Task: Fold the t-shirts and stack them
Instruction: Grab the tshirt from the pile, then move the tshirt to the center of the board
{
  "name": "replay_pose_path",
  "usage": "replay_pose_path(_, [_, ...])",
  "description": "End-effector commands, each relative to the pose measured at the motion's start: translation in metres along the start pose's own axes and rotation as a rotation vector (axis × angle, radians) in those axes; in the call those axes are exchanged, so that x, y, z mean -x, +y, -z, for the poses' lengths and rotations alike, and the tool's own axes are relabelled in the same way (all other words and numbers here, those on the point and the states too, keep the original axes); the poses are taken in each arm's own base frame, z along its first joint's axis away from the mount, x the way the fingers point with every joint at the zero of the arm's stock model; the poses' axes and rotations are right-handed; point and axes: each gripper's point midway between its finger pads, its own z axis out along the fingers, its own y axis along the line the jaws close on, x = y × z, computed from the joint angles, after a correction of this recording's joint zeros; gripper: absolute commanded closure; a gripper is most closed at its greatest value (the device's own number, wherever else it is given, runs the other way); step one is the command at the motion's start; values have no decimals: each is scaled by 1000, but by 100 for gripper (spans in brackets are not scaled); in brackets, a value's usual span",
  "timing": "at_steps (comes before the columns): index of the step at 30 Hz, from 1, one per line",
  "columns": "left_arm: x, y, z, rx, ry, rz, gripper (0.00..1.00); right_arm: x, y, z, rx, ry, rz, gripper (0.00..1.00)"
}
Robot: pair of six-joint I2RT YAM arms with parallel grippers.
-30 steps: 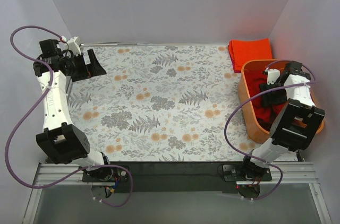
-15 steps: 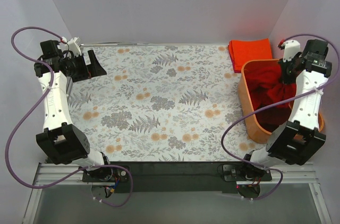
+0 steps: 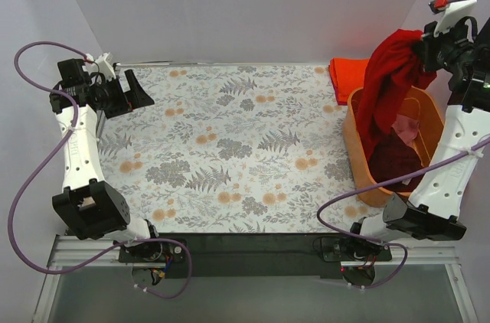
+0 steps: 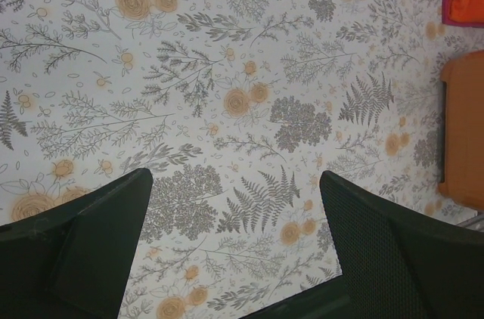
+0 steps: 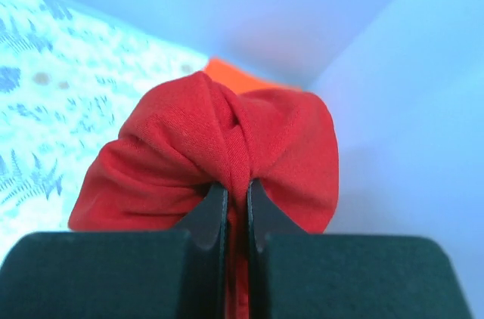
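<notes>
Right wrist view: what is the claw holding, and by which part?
The right claw is shut on the red t-shirt, pinching a bunched fold of cloth; which part of the shirt cannot be told. The left claw is open and empty.

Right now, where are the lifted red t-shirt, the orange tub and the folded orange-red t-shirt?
red t-shirt (image 3: 389, 76), top external view, hanging cloth's middle.
orange tub (image 3: 353, 153), top external view, left wall.
folded orange-red t-shirt (image 3: 352, 74), top external view, flat top.
</notes>
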Motion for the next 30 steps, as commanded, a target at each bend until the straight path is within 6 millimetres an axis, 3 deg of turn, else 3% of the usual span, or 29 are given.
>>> replay_pose_path(1, [6,-16,15,-23,-54,-8,7,66,8,7,-8,-190,98,99])
replay_pose_path(4, [1,-19,20,-22,-59,-10,7,50,-6,7,-98,-135,127,99])
replay_pose_path(6, [-2,-21,22,-23,-75,-24,7,49,-9,14,-145,-154,135,99])
replay_pose_path(9, [-6,-21,24,-17,-83,-18,7,85,1,35,-141,-300,132,99])
replay_pose_path(12, [-3,-24,22,-38,-82,5,7,150,17,57,-44,-527,154,99])
replay_pose_path(14, [1,-27,21,-56,-90,17,7,176,31,66,39,-645,133,99])
replay_pose_path(18, [14,-33,23,-73,-125,32,7,224,83,73,313,-835,15,99])
replay_pose_path(19, [16,-33,24,-74,-132,36,7,229,88,66,329,-846,-1,99])
replay_pose_path(20, [18,-34,24,-78,-140,34,7,244,106,73,378,-897,0,99])
replay_pose_path(21, [18,-35,24,-79,-143,32,7,243,106,69,380,-892,-3,99])
replay_pose_path(25, [18,-37,23,-94,-147,52,7,281,152,90,487,-1045,-20,99])
replay_pose_path(27, [19,-38,24,-95,-156,51,7,298,154,98,460,-1124,-36,99])
replay_pose_path(30, [20,-37,23,-96,-162,60,7,319,178,117,507,-1229,-50,99])
